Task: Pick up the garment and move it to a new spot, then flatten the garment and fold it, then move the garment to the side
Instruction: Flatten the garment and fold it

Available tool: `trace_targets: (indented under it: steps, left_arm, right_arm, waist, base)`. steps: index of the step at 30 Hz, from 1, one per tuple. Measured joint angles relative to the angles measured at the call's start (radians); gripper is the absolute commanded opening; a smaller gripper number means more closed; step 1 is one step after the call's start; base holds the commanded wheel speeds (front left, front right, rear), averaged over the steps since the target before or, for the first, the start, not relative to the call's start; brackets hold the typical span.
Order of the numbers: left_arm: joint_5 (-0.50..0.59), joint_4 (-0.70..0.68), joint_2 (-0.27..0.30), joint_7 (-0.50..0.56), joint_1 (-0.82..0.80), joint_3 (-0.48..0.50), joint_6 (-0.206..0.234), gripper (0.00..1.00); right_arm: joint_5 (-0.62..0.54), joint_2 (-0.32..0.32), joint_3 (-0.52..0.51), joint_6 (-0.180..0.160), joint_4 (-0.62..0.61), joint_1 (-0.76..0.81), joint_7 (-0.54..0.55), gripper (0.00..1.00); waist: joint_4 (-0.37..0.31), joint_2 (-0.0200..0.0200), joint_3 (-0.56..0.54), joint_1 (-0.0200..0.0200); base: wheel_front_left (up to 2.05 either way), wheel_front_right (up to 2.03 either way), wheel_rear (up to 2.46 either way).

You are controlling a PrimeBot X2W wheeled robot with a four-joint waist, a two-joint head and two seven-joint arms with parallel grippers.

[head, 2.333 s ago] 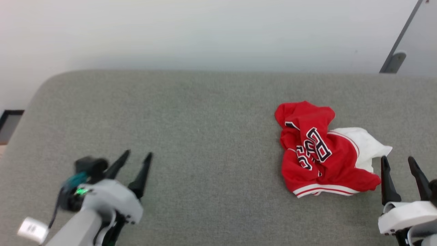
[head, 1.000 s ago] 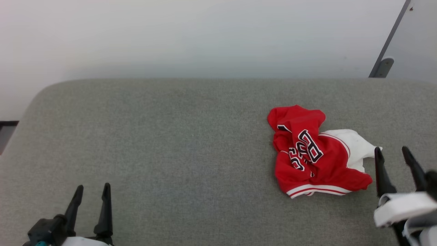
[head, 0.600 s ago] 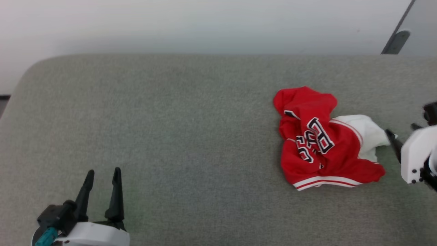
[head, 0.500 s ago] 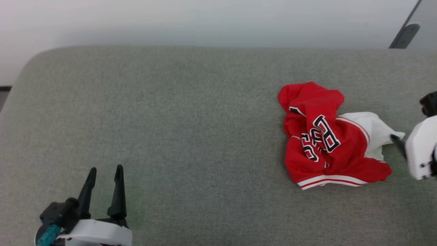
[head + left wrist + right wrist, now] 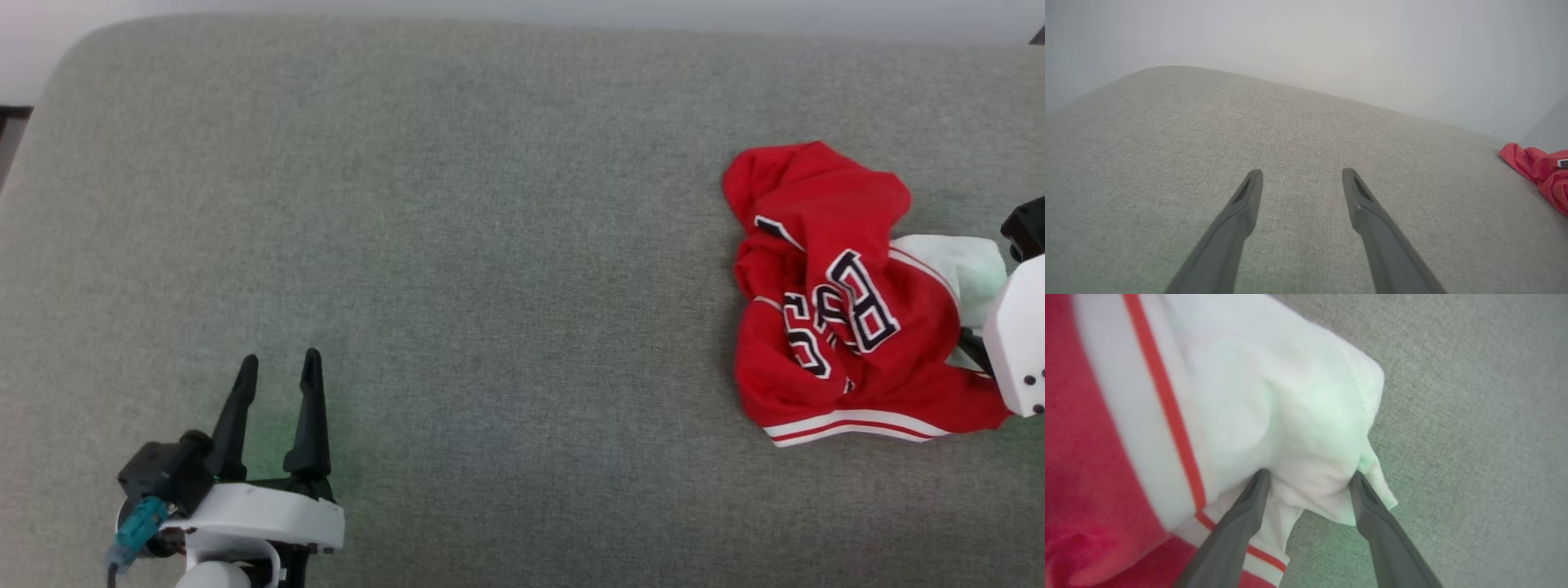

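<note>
Garment (image 5: pixel 824 294) lies crumpled, and with my right gripper (image 5: pixel 1308 475) open astride just the white sleeve (image 5: pixel 1274 396), I worry a thin pinch slips free when lifted; left gripper (image 5: pixel 279 357) open, idle.

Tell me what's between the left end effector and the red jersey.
Just bare grey cushion lies between the left end effector and the garment, seen in the head view.
</note>
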Motion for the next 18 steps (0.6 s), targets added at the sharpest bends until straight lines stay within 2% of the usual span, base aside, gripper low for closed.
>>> trace_targets:
  steps: [1,2,4,12,18]
  left_arm:
    - [0.000,0.000,-0.003,0.000,-0.003,-0.001,0.000,1.00]
    - [0.000,0.001,-0.005,0.000,-0.004,-0.002,-0.001,1.00]
    - [-0.006,0.002,-0.007,0.000,-0.009,-0.002,-0.003,1.00]
    - [-0.007,-0.002,0.000,0.000,-0.022,0.002,-0.003,1.00]
    - [-0.008,-0.006,0.008,0.000,-0.021,0.002,-0.003,1.00]
  right_arm:
    - [0.003,-0.006,0.016,0.000,0.003,-0.010,-0.004,0.84]
    - [0.012,-0.013,0.031,0.000,0.006,-0.017,-0.008,0.47]
    - [0.032,-0.023,0.060,0.000,0.008,-0.030,-0.013,0.00]
    - [0.075,-0.026,0.097,0.001,0.061,-0.070,-0.138,0.00]
    - [0.084,-0.117,0.006,0.000,0.152,-0.068,-0.265,0.00]
  waist:
    - [0.003,0.0000,0.007,0.0000]
    - [0.006,0.0000,0.012,0.0000]
    - [0.009,0.0000,0.021,0.0000]
    - [-0.020,-0.0001,0.029,0.0000]
    - [-0.047,0.0000,0.022,0.0000]
  base:
    - [0.00,0.00,0.00]
    - [0.00,0.00,0.00]
    - [0.00,0.00,0.00]
    - [0.00,0.00,0.00]
    - [0.00,0.00,0.00]
